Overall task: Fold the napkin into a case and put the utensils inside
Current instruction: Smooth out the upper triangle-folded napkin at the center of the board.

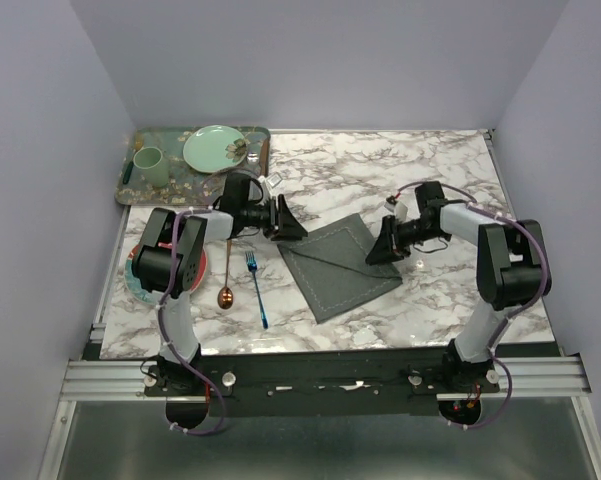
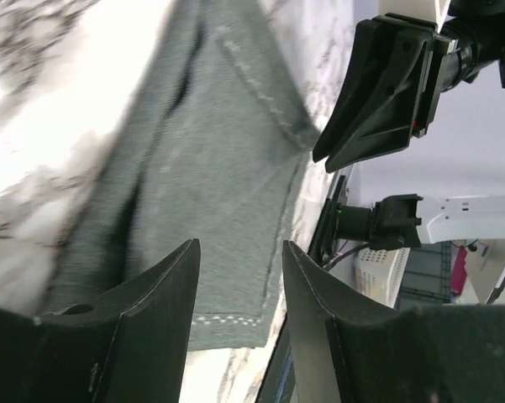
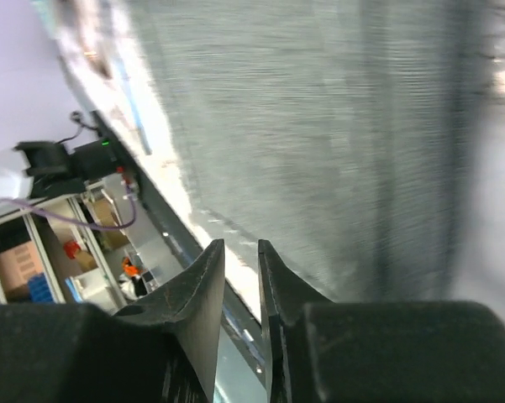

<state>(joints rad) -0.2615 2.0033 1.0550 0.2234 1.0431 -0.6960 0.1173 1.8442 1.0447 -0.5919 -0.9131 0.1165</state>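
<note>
Fork (image 1: pixel 257 288) and spoon (image 1: pixel 226 275) lie beside napkin (image 1: pixel 340 268); tray (image 1: pixel 185 185) holds cup (image 1: pixel 150 166), plate (image 1: pixel 215 148).

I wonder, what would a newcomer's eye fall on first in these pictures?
The dark grey napkin lies askew in the middle of the marble table, with the left hand at its far-left corner and the right hand at its right corner. Left of it lie a blue fork and copper spoon; a green tray sits in the far-left corner.
</note>
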